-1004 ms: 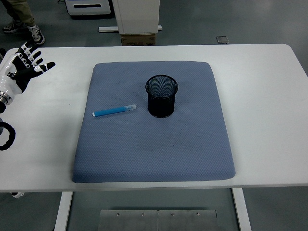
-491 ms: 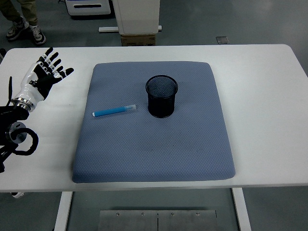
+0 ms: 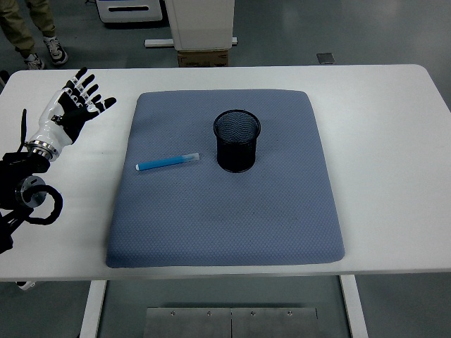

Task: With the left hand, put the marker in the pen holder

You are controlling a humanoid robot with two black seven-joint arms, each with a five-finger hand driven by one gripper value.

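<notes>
From the head view, my left hand [image 3: 70,113] is raised over the white table [image 3: 394,141] near its far left corner, fingers [image 3: 90,90] spread wide apart and holding nothing, palm side dark, the back of the hand white. My black forearm comes in from the picture's left edge, with a loop of cable beside it low on that side. The hand is over bare tabletop, just left of the grey-blue mat [image 3: 225,211] that covers the middle of the table, and apart from the mat's edge. The marker [image 3: 167,163] lies flat on the mat's left part, blue-bodied with a pale cap end pointing right toward the pen holder [image 3: 237,140]; it is slightly tilted, its right end a little farther from me than its left. It is well apart from my hand, and no finger touches it. The pen holder is a black mesh cup standing upright on the mat, just right of the marker's capped end, near but not touching it; I cannot tell what, if anything, is in it. At the top left, beyond the table, a person's legs and shoes [image 3: 42,49] show on the floor.
</notes>
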